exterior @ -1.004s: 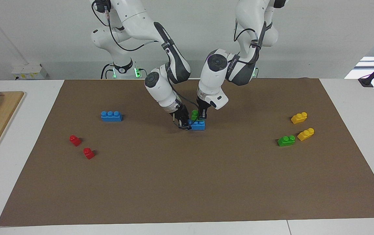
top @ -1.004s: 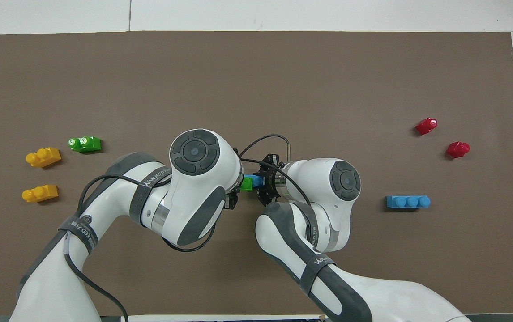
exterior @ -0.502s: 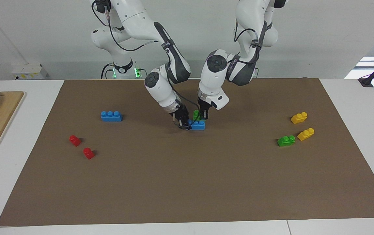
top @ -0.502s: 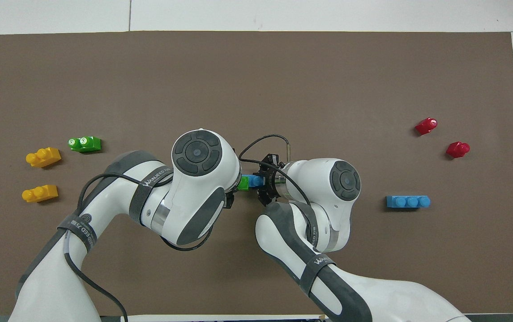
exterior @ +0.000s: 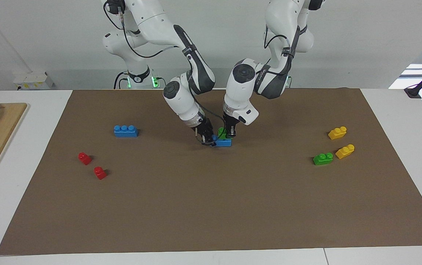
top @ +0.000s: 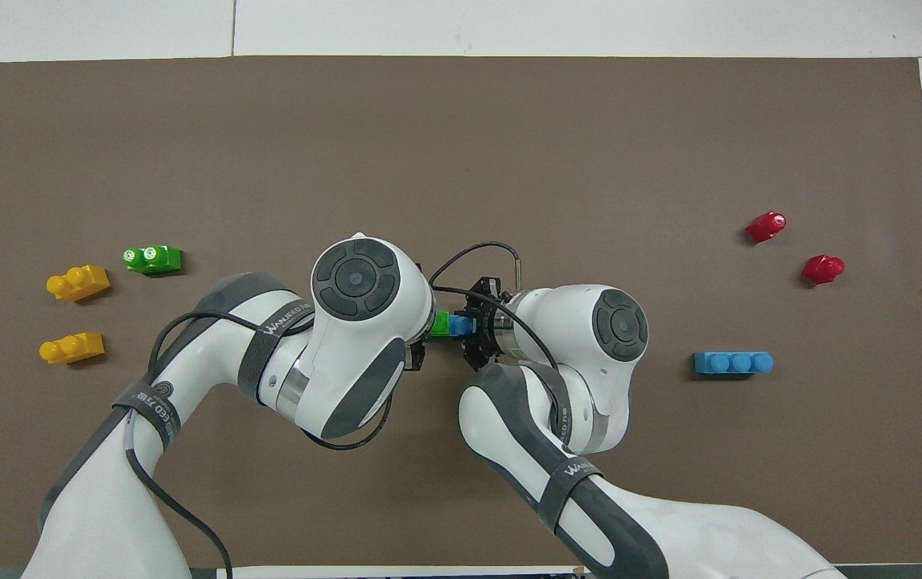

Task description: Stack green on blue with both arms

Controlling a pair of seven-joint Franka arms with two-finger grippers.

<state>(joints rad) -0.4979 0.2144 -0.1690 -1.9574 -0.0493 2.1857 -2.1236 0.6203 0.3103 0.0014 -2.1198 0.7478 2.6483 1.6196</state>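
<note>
The left gripper (exterior: pixel 229 134) has lowered its pinched small green plastic brick (exterior: pixel 221 132) onto the long blue plastic brick (exterior: pixel 223 142) – right gripper (exterior: pixel 207 140) clamping blue's end – light, rigid, slippery; grip flat sides

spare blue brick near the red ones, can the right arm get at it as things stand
Probably not right now: the right gripper is shut on the blue brick under the green brick. The path to the spare blue brick looks open otherwise.
</note>
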